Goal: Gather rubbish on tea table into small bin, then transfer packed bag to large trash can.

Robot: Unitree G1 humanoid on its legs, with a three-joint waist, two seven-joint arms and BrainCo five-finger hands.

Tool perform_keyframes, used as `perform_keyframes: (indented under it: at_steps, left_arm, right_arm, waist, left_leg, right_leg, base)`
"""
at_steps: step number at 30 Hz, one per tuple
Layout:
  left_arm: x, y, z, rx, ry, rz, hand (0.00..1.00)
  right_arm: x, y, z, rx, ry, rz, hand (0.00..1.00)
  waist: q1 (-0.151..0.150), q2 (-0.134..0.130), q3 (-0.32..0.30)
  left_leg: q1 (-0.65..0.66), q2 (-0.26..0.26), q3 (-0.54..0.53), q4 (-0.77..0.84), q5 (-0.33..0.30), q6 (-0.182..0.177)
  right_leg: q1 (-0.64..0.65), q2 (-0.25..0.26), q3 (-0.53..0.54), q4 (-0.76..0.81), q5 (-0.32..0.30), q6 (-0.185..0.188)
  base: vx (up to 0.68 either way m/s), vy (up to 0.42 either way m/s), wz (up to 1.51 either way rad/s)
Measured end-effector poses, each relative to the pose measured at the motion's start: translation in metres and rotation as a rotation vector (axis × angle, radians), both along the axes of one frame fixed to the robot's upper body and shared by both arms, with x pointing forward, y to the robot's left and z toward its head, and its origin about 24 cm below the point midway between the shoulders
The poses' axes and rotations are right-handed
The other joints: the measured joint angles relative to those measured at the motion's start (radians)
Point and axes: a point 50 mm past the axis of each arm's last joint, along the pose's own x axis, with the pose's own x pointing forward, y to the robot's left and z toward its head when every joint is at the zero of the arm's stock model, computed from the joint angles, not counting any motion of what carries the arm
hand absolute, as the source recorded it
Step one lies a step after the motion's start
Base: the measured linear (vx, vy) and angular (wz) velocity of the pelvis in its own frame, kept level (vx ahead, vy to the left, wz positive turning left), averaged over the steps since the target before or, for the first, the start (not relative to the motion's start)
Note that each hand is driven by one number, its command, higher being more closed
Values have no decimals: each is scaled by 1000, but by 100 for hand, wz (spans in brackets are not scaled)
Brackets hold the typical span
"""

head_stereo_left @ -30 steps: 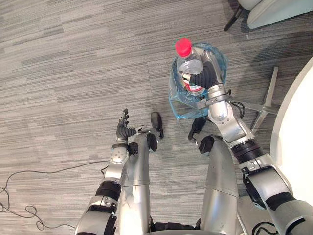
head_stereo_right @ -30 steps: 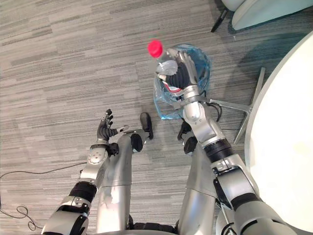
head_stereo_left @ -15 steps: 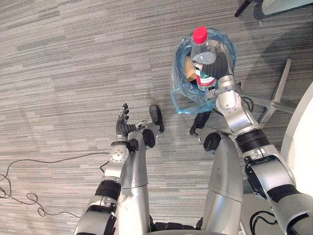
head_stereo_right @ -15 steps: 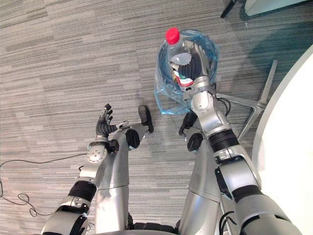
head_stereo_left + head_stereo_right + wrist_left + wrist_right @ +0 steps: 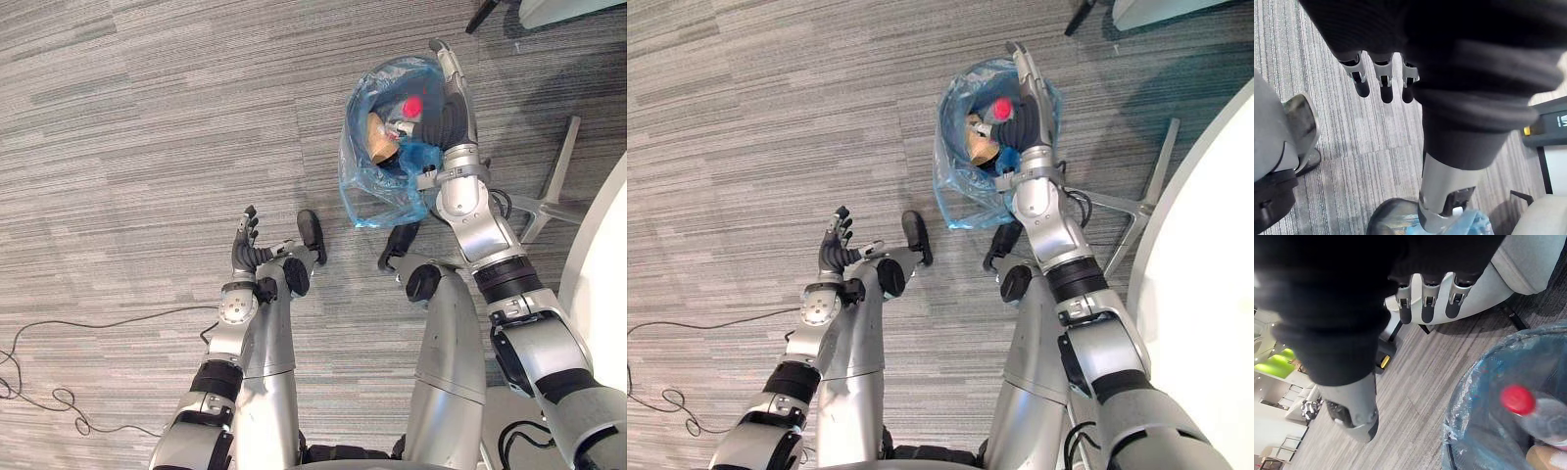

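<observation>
A small bin lined with a blue bag stands on the carpet ahead of me. Inside it lies a clear bottle with a red cap, beside a brown paper piece. My right hand hovers over the bin's far rim with its fingers straight and nothing in them. My left hand hangs low at my left side, fingers relaxed and empty, well apart from the bin.
A round white table edge curves along the right. Metal table legs splay on the carpet just right of the bin. A grey chair base shows at the top right. Open carpet lies to the left.
My right hand let go of the red-capped bottle, which dropped into the bag. Its fingers went from curled round the bottle to straight. The left hand stayed still.
</observation>
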Motion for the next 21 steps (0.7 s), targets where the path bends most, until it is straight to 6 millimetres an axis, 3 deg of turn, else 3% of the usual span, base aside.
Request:
perform_keyframes:
  at_steps: [6, 10, 21]
  left_arm:
    - [-1, 1, -1, 1, 5, 2, 0]
    - [-3, 4, -5, 5, 16, 14, 0]
    - [-5, 4, -7, 21, 28, 10, 0]
  right_arm:
    - [-12, 6, -14, -70, -17, 8, 0]
    - [-19, 12, -34, -121, 10, 12, 0]
    - [-30, 27, -91, -435, 152, 40, 0]
  waist:
    - [-5, -3, -1]
    - [-21, -25, -13]
    - [-25, -36, -19]
  left_leg:
    - [3, 9, 0, 0, 0, 0]
    - [18, 14, 7, -9, 0, -1]
    - [54, 29, 14, -43, 5, -10]
  right_leg:
    - [5, 11, -1, -8, 1, -1]
    - [13, 18, 2, -16, 1, -1]
    - [48, 38, -5, -59, 8, 5]
  base:
    - [-54, 24, -4]
    - [-15, 5, -5]
    - [-54, 18, -5]
